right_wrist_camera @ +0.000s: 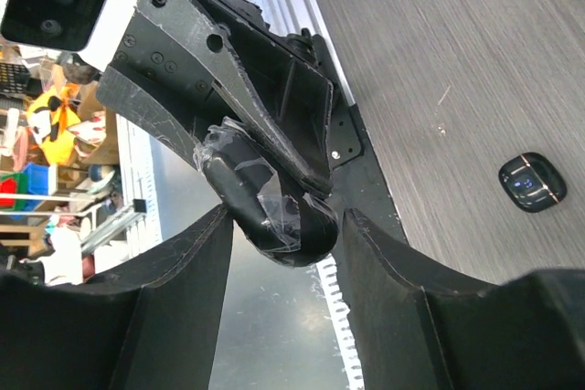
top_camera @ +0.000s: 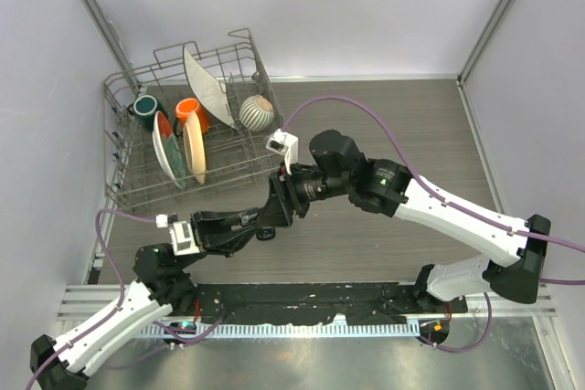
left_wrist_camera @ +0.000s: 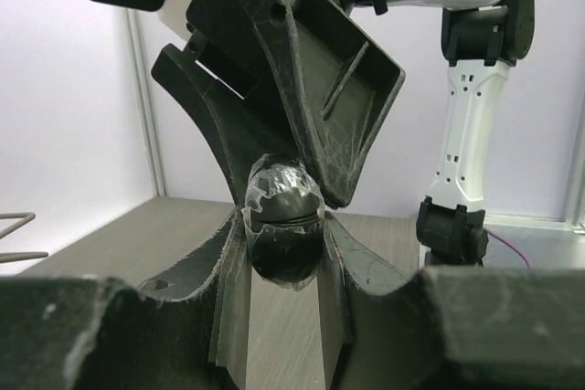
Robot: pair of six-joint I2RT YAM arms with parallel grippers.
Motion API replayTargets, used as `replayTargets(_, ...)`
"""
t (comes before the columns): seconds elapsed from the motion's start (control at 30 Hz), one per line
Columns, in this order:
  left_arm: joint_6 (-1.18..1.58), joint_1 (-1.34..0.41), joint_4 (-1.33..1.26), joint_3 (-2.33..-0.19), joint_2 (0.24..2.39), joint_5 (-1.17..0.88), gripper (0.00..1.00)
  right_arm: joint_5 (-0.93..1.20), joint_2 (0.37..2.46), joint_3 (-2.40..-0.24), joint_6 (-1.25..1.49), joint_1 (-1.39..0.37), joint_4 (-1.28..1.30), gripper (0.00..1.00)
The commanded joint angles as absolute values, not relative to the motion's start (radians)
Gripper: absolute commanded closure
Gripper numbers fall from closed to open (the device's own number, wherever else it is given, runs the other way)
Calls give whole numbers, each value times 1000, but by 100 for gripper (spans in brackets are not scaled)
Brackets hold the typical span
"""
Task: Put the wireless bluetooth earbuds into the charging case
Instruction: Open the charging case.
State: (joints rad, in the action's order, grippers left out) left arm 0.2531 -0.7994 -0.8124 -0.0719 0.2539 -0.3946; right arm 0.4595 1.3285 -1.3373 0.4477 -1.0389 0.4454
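The left gripper (left_wrist_camera: pixel 281 267) and right gripper (right_wrist_camera: pixel 283 237) meet mid-table, the left clamped narrowly on and the right part open around one glossy black pebble-shaped charging case (left_wrist_camera: pixel 284 212) held aloft; their fingers cover its sides. A second black oval case (right_wrist_camera: pixel 533 182) lies on the grey wood-grain table (top_camera: pixel 411 116). Earbuds indiscernible. The wire dish rack (top_camera: pixel 128 191) stands well apart.

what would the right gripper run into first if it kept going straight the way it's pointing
The right gripper would meet the black case first. The case sits between its jaws, clamped by the left gripper. Right behind the case is the left gripper's own body, though depth is hard to judge.
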Motion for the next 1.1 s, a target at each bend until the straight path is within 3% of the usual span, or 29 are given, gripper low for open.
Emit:
replayTargets(0.0, 265, -813, -831, -130, 235, -578, 100, 413, 1338, -1359, 498, -985, 315, 44)
replayTargets(0.2, 264, -811, -825, -130, 232, -578, 100, 437, 1333, -1342, 529, -954, 285, 44)
replayTargets(0.5, 236, -811, -805, -109, 212, -414, 100, 515, 1319, -1328, 526, -954, 255, 44)
replayTargets(0.73, 221, -811, -730, -97, 166, -342, 100, 499, 1249, -1315, 523, -953, 180, 37)
replayTargets(0.93, 224, -811, -703, -89, 147, -333, 100, 407, 1184, -1299, 488, -945, 173, 35)
replayTargets(1.07, 224, -813, -687, -97, 133, -336, 100, 215, 1134, -1237, 509, -852, 251, 36)
